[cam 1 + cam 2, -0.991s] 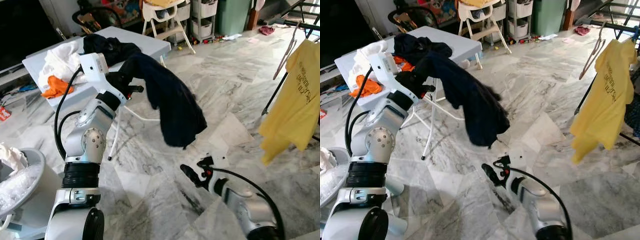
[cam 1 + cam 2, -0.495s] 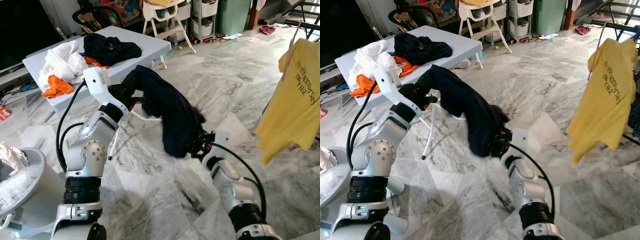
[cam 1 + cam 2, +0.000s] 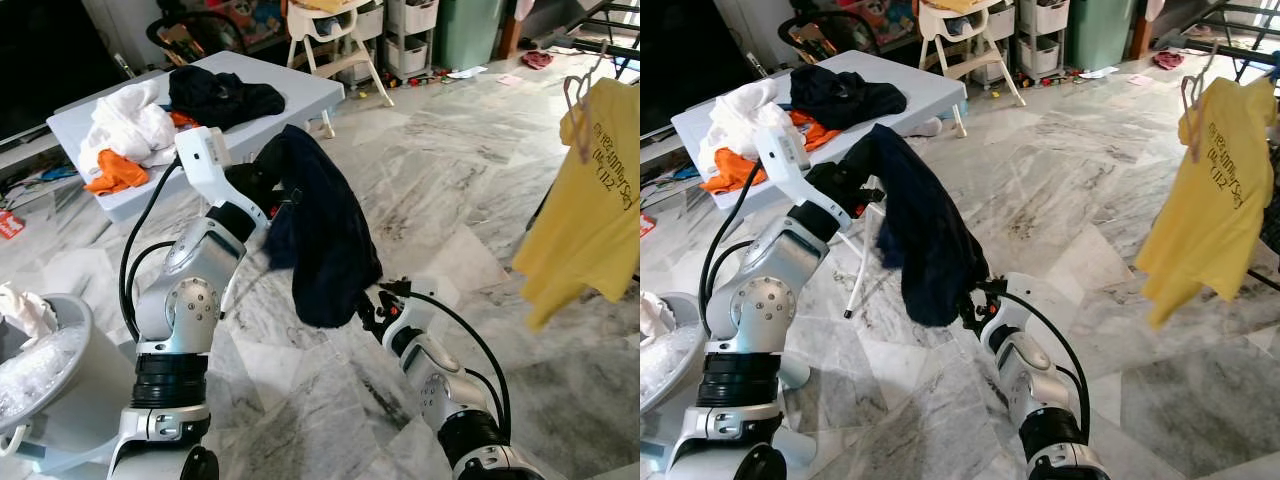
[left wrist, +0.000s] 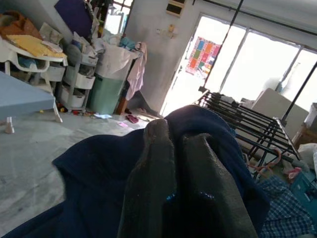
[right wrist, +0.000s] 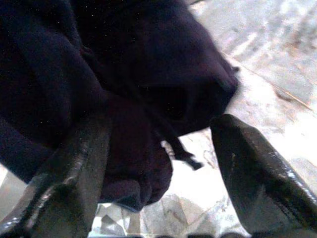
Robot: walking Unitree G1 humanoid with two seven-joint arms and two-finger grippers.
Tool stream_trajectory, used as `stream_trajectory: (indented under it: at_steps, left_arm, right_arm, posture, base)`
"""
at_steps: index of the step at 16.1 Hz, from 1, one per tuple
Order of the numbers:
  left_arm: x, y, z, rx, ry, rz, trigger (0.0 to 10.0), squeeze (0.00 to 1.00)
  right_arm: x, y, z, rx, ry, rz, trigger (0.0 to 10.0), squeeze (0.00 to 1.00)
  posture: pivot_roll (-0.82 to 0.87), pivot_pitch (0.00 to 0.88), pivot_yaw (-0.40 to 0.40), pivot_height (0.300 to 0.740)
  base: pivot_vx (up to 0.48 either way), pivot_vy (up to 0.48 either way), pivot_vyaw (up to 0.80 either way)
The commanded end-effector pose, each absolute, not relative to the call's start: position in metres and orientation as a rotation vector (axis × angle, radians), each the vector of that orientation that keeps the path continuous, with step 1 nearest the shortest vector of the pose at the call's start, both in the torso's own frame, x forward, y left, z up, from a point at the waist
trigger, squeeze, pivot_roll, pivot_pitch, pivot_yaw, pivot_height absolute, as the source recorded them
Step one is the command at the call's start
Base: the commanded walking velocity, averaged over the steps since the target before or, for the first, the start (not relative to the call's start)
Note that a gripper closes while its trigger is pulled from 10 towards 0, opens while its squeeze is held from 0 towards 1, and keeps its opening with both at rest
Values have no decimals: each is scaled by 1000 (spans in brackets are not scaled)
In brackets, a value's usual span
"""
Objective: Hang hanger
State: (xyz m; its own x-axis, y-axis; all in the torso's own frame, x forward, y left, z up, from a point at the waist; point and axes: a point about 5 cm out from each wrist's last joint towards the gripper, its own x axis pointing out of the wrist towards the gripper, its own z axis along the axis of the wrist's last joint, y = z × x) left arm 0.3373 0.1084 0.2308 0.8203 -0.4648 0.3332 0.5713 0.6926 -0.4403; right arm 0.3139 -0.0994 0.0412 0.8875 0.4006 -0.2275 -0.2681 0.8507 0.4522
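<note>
My left gripper (image 3: 262, 186) is raised in front of me and pinched tight on the dark navy garment (image 3: 320, 240); in the left wrist view its two black fingers (image 4: 153, 183) are pressed together with the cloth bunched around them. The garment drapes down from that grip and hangs free above the marble floor (image 3: 470, 200). My right gripper (image 3: 368, 308) sits low, right at the garment's bottom hem, with its fingers spread wide; in the right wrist view the two fingers (image 5: 74, 168) stand well apart with the dark cloth (image 5: 124, 89) hanging between and just ahead of them, a loose thread or cord dangling off the hem. I can't tell whether either finger actually touches the fabric.

I can't make out a hanger inside the garment. Off to my right, a yellow T-shirt (image 3: 585, 200) hangs on a hanger (image 3: 580, 95) from a dark drying rack (image 4: 247, 129). Behind my left arm stands a light blue folding table (image 3: 300, 95); white clothes (image 3: 125, 120) and an orange piece (image 3: 115, 172) lie toward its left edge, a dark heap (image 3: 220, 98) near its middle. A round white basket (image 3: 40, 370) with pale laundry sits at my lower left.
</note>
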Motion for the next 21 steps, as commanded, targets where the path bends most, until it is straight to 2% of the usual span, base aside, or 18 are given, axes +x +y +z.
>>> stream_trajectory:
  at_steps: [1,2,3,4,5,6,7,10,12,15,17,21]
  left_arm:
    - [336,113,245,-534,-257,-585,0,0]
    - [336,115,245,-532,-256,-580,0,0]
    - [338,120,243,-510,-256,-550,0,0]
    - [338,123,240,-492,-257,-530,0,0]
    - [338,128,231,-469,-243,-482,0,0]
    - [335,130,220,-449,-224,-458,0,0]
    - [331,132,205,-432,-185,-426,0,0]
    - [320,132,177,-431,-121,-372,0,0]
    - [317,127,174,-428,-122,-364,0,0]
    - [323,122,189,-433,-161,-385,0,0]
    - [324,120,199,-437,-185,-398,0,0]
    - [321,114,214,-463,-213,-434,0,0]
  right_arm:
    - [315,-86,52,398,281,461,2275,0]
    - [313,-90,49,355,288,464,4980,0]
    - [312,-104,44,212,292,421,10000,0]
    - [312,-112,42,150,287,378,10000,0]
    - [314,-134,40,30,281,244,10000,0]
    - [312,-143,39,42,278,204,10000,0]
    - [309,-148,38,-23,273,193,10000,0]
    - [303,-153,32,-52,282,178,10000,0]
    - [297,-150,30,-21,288,217,10000,0]
    - [274,-137,13,28,403,465,10000,0]
    - [262,-133,8,63,435,566,10000,0]
    - [266,-129,13,139,408,555,10000,0]
  posture:
    - [-74,0,173,740]
    - [-75,0,172,740]
    - [-73,0,172,740]
    - [-73,0,172,740]
    - [-84,0,171,740]
    - [-87,0,170,740]
    - [-95,0,170,740]
    - [-101,0,166,740]
    - [-97,2,160,740]
    - [-87,7,160,740]
    - [-81,16,166,740]
    - [-70,27,169,740]
  base:
    - [0,0,0]
    - [0,0,0]
    - [0,0,0]
    - [0,0,0]
    - [0,0,0]
    - [0,0,0]
    - [0,0,0]
    - [0,0,0]
    - [0,0,0]
    - [0,0,0]
    - [0,0,0]
    - [0,0,0]
